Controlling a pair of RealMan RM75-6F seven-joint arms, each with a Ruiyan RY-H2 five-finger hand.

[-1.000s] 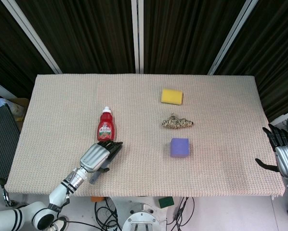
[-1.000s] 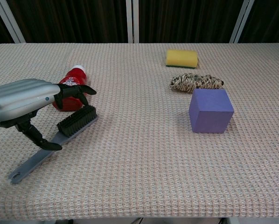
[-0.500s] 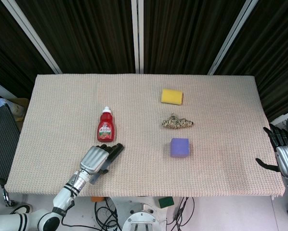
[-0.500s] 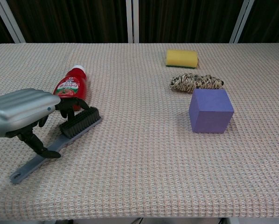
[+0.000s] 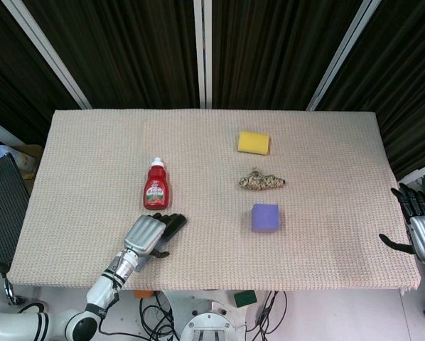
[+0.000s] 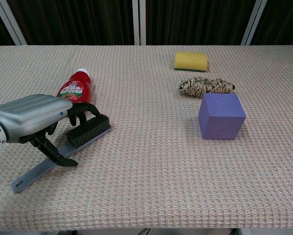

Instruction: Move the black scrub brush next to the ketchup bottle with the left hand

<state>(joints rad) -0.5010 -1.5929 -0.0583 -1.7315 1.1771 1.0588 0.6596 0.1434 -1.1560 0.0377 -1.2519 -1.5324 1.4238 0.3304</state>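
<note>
The black scrub brush [image 6: 89, 130] lies on the table cloth with its grey handle [image 6: 36, 172] pointing toward the front left edge. My left hand [image 6: 34, 120] straddles the brush, fingers curled at the far side of the bristles and thumb by the handle, open and not gripping it. In the head view the left hand [image 5: 147, 234] covers most of the brush. The red ketchup bottle [image 6: 74, 88] lies just behind the hand and brush, cap pointing away; in the head view the ketchup bottle [image 5: 155, 186] shows above the hand. My right hand [image 5: 418, 227] hangs past the table's right edge, fingers spread, holding nothing.
A purple cube [image 6: 221, 116] stands right of centre, with a coil of rope [image 6: 205, 86] behind it and a yellow sponge [image 6: 190, 61] further back. The front table edge [image 6: 136, 227] runs close below the brush handle.
The left hand and the brush have shifted a little to the right and the brush has turned slightly, its bristle head now farther from the bottle's base. The right hand has stayed put.
</note>
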